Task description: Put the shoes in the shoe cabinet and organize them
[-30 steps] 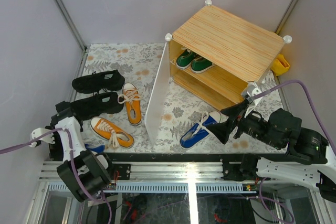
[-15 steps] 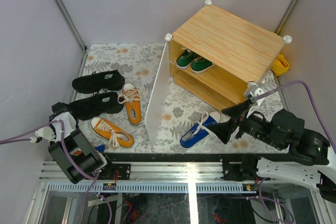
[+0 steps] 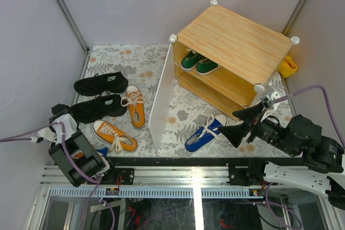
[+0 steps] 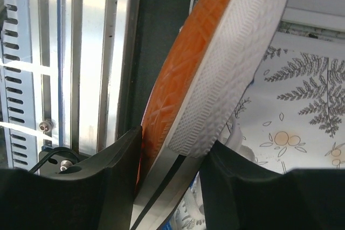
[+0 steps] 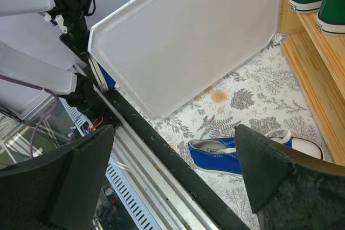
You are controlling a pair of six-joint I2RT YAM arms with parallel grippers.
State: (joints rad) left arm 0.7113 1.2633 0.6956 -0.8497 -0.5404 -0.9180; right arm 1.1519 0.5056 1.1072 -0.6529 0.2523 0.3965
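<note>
Surface (image 3: pixel 145 68): flowery, grey walls (image 3: pixel 32 36) around.
Blue shoe (image 4: pixel 215 68): near left edge, tipped on its side, long way pointing away from me.
My left gripper (image 4: pixel 172 146): closed on its sole.
My right gripper (image 5: pixel 173 130): wide open, empty.

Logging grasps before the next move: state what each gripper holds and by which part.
Left gripper clamps a sneaker across one end of its sole; heel or toe cannot be told. Right gripper holds nothing.
</note>
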